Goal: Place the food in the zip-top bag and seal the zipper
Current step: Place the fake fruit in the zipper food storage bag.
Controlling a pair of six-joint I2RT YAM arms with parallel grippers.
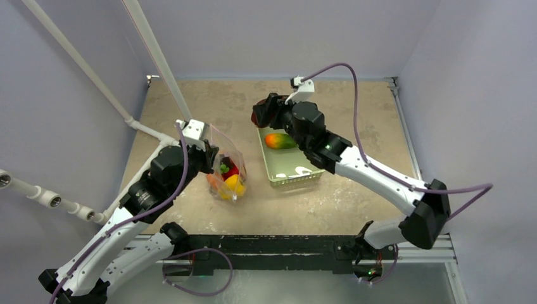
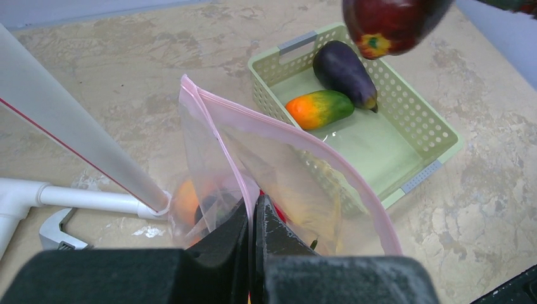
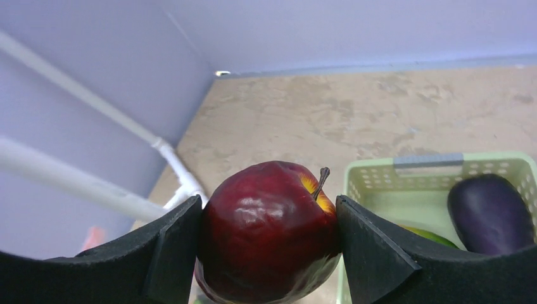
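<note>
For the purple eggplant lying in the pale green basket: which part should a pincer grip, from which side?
Probably across the thick middle of the purple plastic eggplant, from above: it lies on its side in the pale green plastic basket, walls and an orange-green fruit crowding its sides.

From my console both arms read alike. The left arm [image 1: 106, 235] and the right arm [image 1: 380, 177] have smooth white link shells, broken up by chunky matte-black joint housings. A dull purple cable [image 1: 353, 88] arcs off the right arm, and a second purple cable [image 1: 185, 166] runs along the left one. Each wrist carries a small, angular white bracket [image 1: 192, 128]. A tiny green light [image 1: 327, 147] glows on one black housing of the right arm. On my wrist feeds the left jaws and right jaws are black and slightly grainy, with wedge-shaped, bevelled faces.
</note>
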